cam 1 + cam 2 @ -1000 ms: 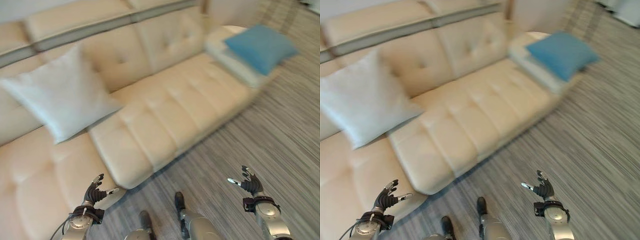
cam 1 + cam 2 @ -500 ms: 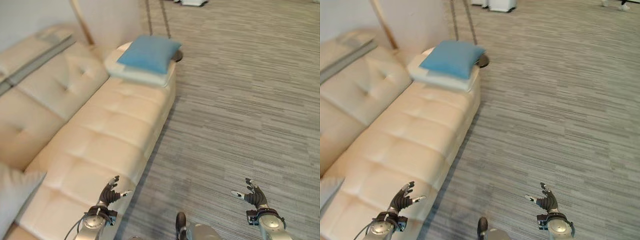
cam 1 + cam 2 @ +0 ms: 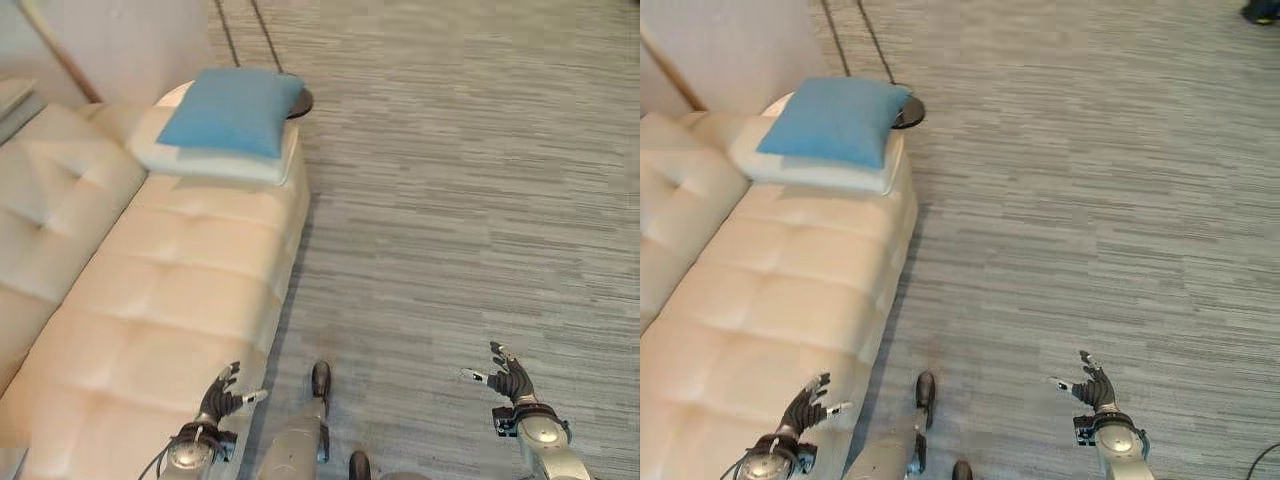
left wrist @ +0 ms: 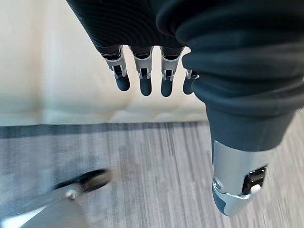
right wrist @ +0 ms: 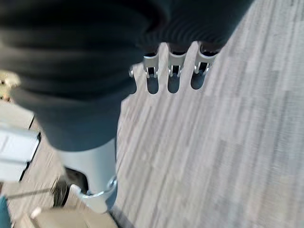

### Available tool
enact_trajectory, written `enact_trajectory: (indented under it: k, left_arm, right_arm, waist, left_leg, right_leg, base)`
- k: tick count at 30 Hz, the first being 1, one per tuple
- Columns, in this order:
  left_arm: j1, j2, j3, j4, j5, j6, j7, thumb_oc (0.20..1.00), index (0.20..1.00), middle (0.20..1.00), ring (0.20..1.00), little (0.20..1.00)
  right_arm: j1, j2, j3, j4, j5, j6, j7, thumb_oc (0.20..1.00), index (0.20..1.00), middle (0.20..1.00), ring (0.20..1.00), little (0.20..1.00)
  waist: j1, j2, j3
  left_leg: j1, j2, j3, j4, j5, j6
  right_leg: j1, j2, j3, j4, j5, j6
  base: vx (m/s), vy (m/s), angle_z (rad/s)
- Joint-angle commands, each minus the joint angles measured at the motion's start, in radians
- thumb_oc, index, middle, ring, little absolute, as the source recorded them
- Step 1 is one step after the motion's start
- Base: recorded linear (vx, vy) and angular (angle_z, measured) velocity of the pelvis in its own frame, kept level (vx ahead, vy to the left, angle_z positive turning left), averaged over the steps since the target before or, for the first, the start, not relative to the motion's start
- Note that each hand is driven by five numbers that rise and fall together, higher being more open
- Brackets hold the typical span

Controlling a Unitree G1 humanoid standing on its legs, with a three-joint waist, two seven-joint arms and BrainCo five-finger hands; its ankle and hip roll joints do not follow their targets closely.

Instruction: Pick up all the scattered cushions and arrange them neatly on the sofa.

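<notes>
A blue cushion (image 3: 232,110) lies on top of a white cushion (image 3: 215,163) at the far end of the cream sofa (image 3: 150,300), in the upper left of the eye views. My left hand (image 3: 221,396) hovers low over the sofa's front edge, fingers relaxed and empty. My right hand (image 3: 510,380) hangs over the grey floor at the lower right, open and empty too. In the left wrist view the fingers (image 4: 142,76) point at the sofa's side; in the right wrist view the fingers (image 5: 173,71) point at bare floor.
Striped grey carpet (image 3: 450,200) spreads to the right of the sofa. A small white round table (image 3: 298,100) stands just behind the cushions, by a pale wall panel (image 3: 120,40).
The whole view has swung to the right: the white cushion on the sofa's left has left the picture and more floor shows. Both hands stay open and low.
</notes>
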Motion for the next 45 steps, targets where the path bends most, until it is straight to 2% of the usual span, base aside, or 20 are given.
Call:
enact_trajectory:
  k: [1, 4, 6, 7, 8, 9, 11, 15, 16, 17, 19, 21, 22, 25, 29, 35, 39, 42, 44, 45]
  left_arm:
    - [-0.069, 0.072, 0.015, -0.044, 0.021, -0.037, 0.020, 1.000, 1.000, 1.000, 1.000, 1.000]
    - [-0.078, 0.075, 0.016, -0.058, 0.018, -0.042, 0.028, 1.000, 1.000, 1.000, 1.000, 1.000]
    - [-0.095, 0.073, 0.013, -0.053, 0.016, -0.049, 0.032, 1.000, 1.000, 1.000, 1.000, 1.000]
    - [-0.096, 0.072, 0.013, -0.052, 0.016, -0.049, 0.032, 1.000, 1.000, 1.000, 1.000, 1.000]
    - [-0.107, 0.065, 0.010, -0.042, 0.020, -0.051, 0.035, 1.000, 1.000, 1.000, 1.000, 1.000]
    - [-0.108, 0.065, 0.010, -0.042, 0.020, -0.051, 0.035, 1.000, 1.000, 1.000, 1.000, 1.000]
    - [-0.121, 0.053, 0.016, -0.019, 0.031, -0.056, 0.047, 1.000, 1.000, 1.000, 1.000, 1.000]
    - [-0.119, 0.048, 0.013, -0.026, 0.041, -0.064, 0.046, 1.000, 1.000, 1.000, 1.000, 1.000]
    - [-0.117, 0.039, 0.005, -0.014, 0.045, -0.068, 0.048, 1.000, 1.000, 1.000, 1.000, 1.000]
    - [-0.115, 0.035, 0.002, -0.018, 0.039, -0.068, 0.046, 1.000, 1.000, 1.000, 1.000, 1.000]
    - [-0.113, 0.022, -0.019, -0.017, 0.018, -0.067, 0.038, 1.000, 1.000, 1.000, 1.000, 1.000]
    - [-0.118, 0.019, -0.024, -0.017, 0.013, -0.065, 0.034, 1.000, 1.000, 1.000, 1.000, 1.000]
    - [-0.134, 0.012, -0.034, -0.005, 0.010, -0.063, 0.037, 1.000, 1.000, 1.000, 1.000, 1.000]
    - [-0.130, 0.008, -0.041, -0.005, 0.020, -0.061, 0.036, 1.000, 1.000, 1.000, 1.000, 1.000]
    - [-0.102, 0.009, -0.020, -0.018, 0.021, -0.055, 0.039, 1.000, 1.000, 1.000, 1.000, 1.000]
    - [-0.114, 0.009, -0.020, -0.021, 0.009, -0.048, 0.043, 1.000, 1.000, 1.000, 1.000, 1.000]
    - [-0.099, 0.015, -0.003, -0.031, 0.013, -0.041, 0.046, 1.000, 1.000, 1.000, 1.000, 1.000]
    - [-0.085, 0.021, 0.003, -0.017, 0.010, -0.036, 0.046, 1.000, 1.000, 1.000, 1.000, 1.000]
    - [-0.068, 0.029, 0.017, -0.018, 0.010, -0.033, 0.043, 1.000, 1.000, 1.000, 1.000, 1.000]
    - [-0.068, 0.029, 0.018, -0.019, 0.010, -0.032, 0.043, 1.000, 1.000, 1.000, 1.000, 1.000]
  right_arm:
    - [-0.048, 0.011, 0.011, -0.111, -0.006, -0.046, 0.006, 1.000, 1.000, 1.000, 1.000, 1.000]
    - [-0.050, 0.013, 0.017, -0.133, -0.014, -0.045, 0.010, 1.000, 1.000, 1.000, 1.000, 1.000]
    - [-0.051, 0.003, 0.010, -0.141, -0.009, -0.047, 0.013, 1.000, 1.000, 1.000, 1.000, 1.000]
    - [-0.052, 0.003, 0.010, -0.141, -0.009, -0.047, 0.013, 1.000, 1.000, 1.000, 1.000, 1.000]
    - [-0.061, -0.006, 0.012, -0.142, -0.005, -0.046, 0.009, 1.000, 1.000, 1.000, 1.000, 1.000]
    - [-0.061, -0.007, 0.012, -0.142, -0.005, -0.046, 0.009, 1.000, 1.000, 1.000, 1.000, 1.000]
    - [-0.058, -0.007, 0.009, -0.132, -0.008, -0.044, 0.000, 1.000, 1.000, 1.000, 1.000, 1.000]
    - [-0.046, -0.010, 0.007, -0.133, -0.021, -0.043, 0.000, 1.000, 1.000, 1.000, 1.000, 1.000]
    - [-0.032, -0.012, 0.012, -0.125, -0.016, -0.049, 0.009, 1.000, 1.000, 1.000, 1.000, 1.000]
    - [-0.030, -0.016, 0.012, -0.116, -0.023, -0.044, 0.010, 1.000, 1.000, 1.000, 1.000, 1.000]
    - [-0.030, -0.033, 0.013, -0.111, -0.019, -0.051, 0.005, 1.000, 1.000, 1.000, 1.000, 1.000]
    - [-0.031, -0.039, 0.005, -0.106, -0.009, -0.052, 0.002, 1.000, 1.000, 1.000, 1.000, 1.000]
    - [-0.040, -0.046, 0.000, -0.098, 0.003, -0.047, -0.007, 1.000, 1.000, 1.000, 1.000, 1.000]
    - [-0.038, -0.054, -0.007, -0.093, 0.005, -0.046, -0.015, 1.000, 1.000, 1.000, 1.000, 1.000]
    - [-0.037, -0.054, -0.003, -0.070, -0.002, -0.034, -0.019, 1.000, 1.000, 1.000, 1.000, 1.000]
    - [-0.031, -0.041, 0.002, -0.075, -0.008, -0.031, -0.027, 1.000, 1.000, 1.000, 1.000, 1.000]
    - [-0.030, -0.040, 0.010, -0.071, -0.027, -0.026, -0.020, 1.000, 1.000, 1.000, 1.000, 1.000]
    - [-0.010, -0.015, 0.019, -0.071, -0.044, -0.019, -0.001, 1.000, 1.000, 1.000, 1.000, 1.000]
    - [-0.009, -0.005, 0.029, -0.078, -0.058, -0.019, 0.008, 1.000, 1.000, 1.000, 1.000, 1.000]
    - [-0.009, -0.005, 0.029, -0.078, -0.058, -0.019, 0.008, 1.000, 1.000, 1.000, 1.000, 1.000]
  waist:
    - [-0.004, -0.048, 0.021]
    - [-0.012, -0.023, 0.041]
    - [-0.040, -0.006, 0.068]
    - [-0.041, -0.004, 0.068]
    - [-0.059, -0.004, 0.087]
    - [-0.059, -0.003, 0.086]
    - [-0.081, -0.008, 0.092]
    - [-0.097, -0.009, 0.083]
    - [-0.109, -0.002, 0.069]
    - [-0.110, 0.003, 0.062]
    - [-0.110, 0.007, 0.056]
    - [-0.107, 0.001, 0.054]
    - [-0.093, -0.009, 0.063]
    - [-0.070, -0.004, 0.065]
    - [-0.034, 0.006, 0.061]
    - [-0.036, 0.016, 0.034]
    - [-0.012, -0.002, 0.012]
    - [0.007, -0.045, 0.001]
    - [0.011, -0.058, 0.007]
    - [0.012, -0.059, 0.008]
  left_leg:
    - [-0.038, 0.007, 0.015, 0.112, -0.131, -0.030]
    - [0.033, 0.022, 0.026, 0.096, -0.168, -0.018]
    - [0.117, 0.012, 0.011, 0.085, -0.222, -0.020]
    - [0.115, 0.014, 0.010, 0.084, -0.221, -0.021]
    - [0.180, 0.006, 0.013, 0.069, -0.265, -0.034]
    - [0.179, 0.008, 0.013, 0.067, -0.263, -0.035]
    - [0.247, -0.004, -0.006, 0.044, -0.303, -0.056]
    - [0.320, -0.006, -0.033, 0.034, -0.349, -0.075]
    - [0.356, 0.012, -0.047, 0.069, -0.362, -0.095]
    - [0.348, 0.025, -0.050, 0.109, -0.340, -0.108]
    - [0.241, 0.086, -0.029, 0.385, -0.204, -0.141]
    - [0.191, 0.091, -0.024, 0.438, -0.176, -0.137]
    - [0.100, 0.074, 0.001, 0.468, -0.214, -0.118]
    - [0.047, 0.054, 0.040, 0.336, -0.261, -0.101]
    - [-0.012, 0.051, 0.063, 0.185, -0.164, -0.119]
    - [-0.010, 0.021, 0.127, -0.002, -0.067, -0.111]
    - [-0.086, 0.062, 0.245, 0.016, -0.097, -0.112]
    - [-0.088, 0.013, 0.186, 0.131, -0.135, -0.062]
    - [-0.044, -0.017, 0.180, 0.148, -0.186, -0.017]
    - [-0.044, -0.019, 0.181, 0.148, -0.187, -0.015]
  right_leg:
    - [-0.111, -0.168, -0.082, 0.280, 0.359, 0.129]
    - [-0.209, -0.211, -0.166, 0.323, 0.324, 0.097]
    - [-0.315, -0.210, -0.231, 0.219, 0.227, 0.073]
    - [-0.314, -0.208, -0.233, 0.215, 0.230, 0.072]
    - [-0.373, -0.221, -0.259, 0.032, 0.247, 0.077]
    - [-0.372, -0.219, -0.260, 0.026, 0.252, 0.076]
    - [-0.409, -0.208, -0.227, -0.185, 0.317, 0.106]
    - [-0.418, -0.222, -0.232, -0.236, 0.355, 0.121]
    - [-0.400, -0.211, -0.204, -0.195, 0.368, 0.101]
    - [-0.381, -0.204, -0.199, -0.188, 0.368, 0.089]
    - [-0.305, -0.190, -0.226, -0.209, 0.335, 0.040]
    - [-0.280, -0.190, -0.232, -0.220, 0.319, 0.022]
    - [-0.232, -0.195, -0.239, -0.233, 0.290, 0.012]
    - [-0.174, -0.192, -0.254, -0.253, 0.254, 0.023]
    - [-0.103, -0.164, -0.262, -0.251, 0.209, 0.020]
    - [-0.077, -0.143, -0.279, -0.226, 0.156, 0.027]
    - [0.030, -0.160, -0.296, -0.190, 0.062, 0.046]
    - [0.032, -0.216, -0.302, 0.010, 0.144, 0.099]
    - [-0.020, -0.272, -0.294, 0.192, 0.293, 0.125]
    - [-0.022, -0.274, -0.292, 0.195, 0.292, 0.127]
  base:
    - [0.26, 0.154, -0.63]
    - [0.31, 0.150, -0.27]
    - [0.36, 0.067, -0.24]
    - [0.46, -0.055, 0.02]
    - [0.32, -0.060, 0.00]
    - [0.43, -0.082, -0.09]
    - [0.54, -0.148, 0.13]
    - [0.51, -0.186, 0.33]
    - [0.50, -0.238, 0.33]
    - [0.68, -0.366, 0.61]
    - [0.48, -0.399, 0.93]
    - [0.30, -0.242, 0.36]
    - [0.32, -0.164, 0.03]
    - [0.37, -0.099, -0.05]
    - [0.33, -0.024, -0.06]
    - [0.37, 0.052, 0.06]
    - [0.57, 0.128, 0.43]
    - [0.58, 0.163, 0.22]
    - [0.38, 0.197, 0.12]
    - [0.30, 0.117, 0.40]
